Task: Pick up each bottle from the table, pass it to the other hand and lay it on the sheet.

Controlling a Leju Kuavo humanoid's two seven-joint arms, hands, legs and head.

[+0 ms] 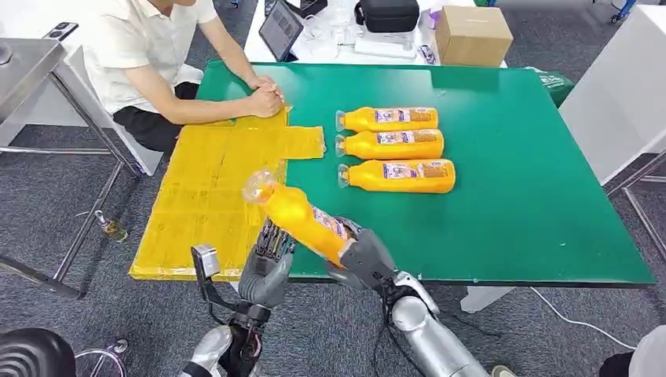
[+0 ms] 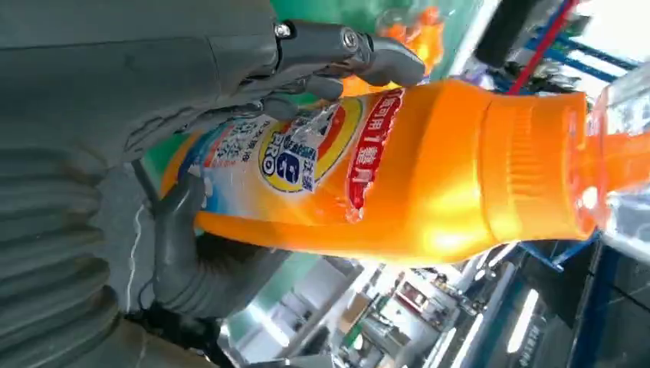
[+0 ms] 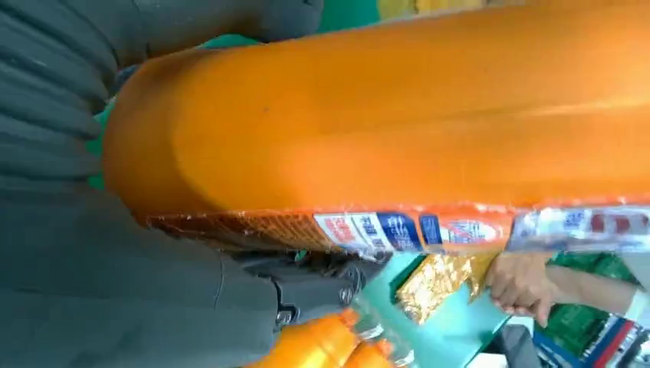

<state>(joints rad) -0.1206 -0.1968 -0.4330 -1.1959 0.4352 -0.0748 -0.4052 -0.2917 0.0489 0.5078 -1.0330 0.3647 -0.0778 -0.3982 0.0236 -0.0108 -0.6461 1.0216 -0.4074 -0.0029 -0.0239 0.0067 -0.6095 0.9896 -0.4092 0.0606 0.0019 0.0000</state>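
On the green counter [image 1: 518, 196] three orange bottles [image 1: 393, 147] lie side by side near the yellow sheet [image 1: 212, 188], while at the near edge the right hand [image 1: 365, 259] grips the base of a fourth bottle [image 1: 302, 216] and the left hand [image 1: 267, 271] is open beside it.
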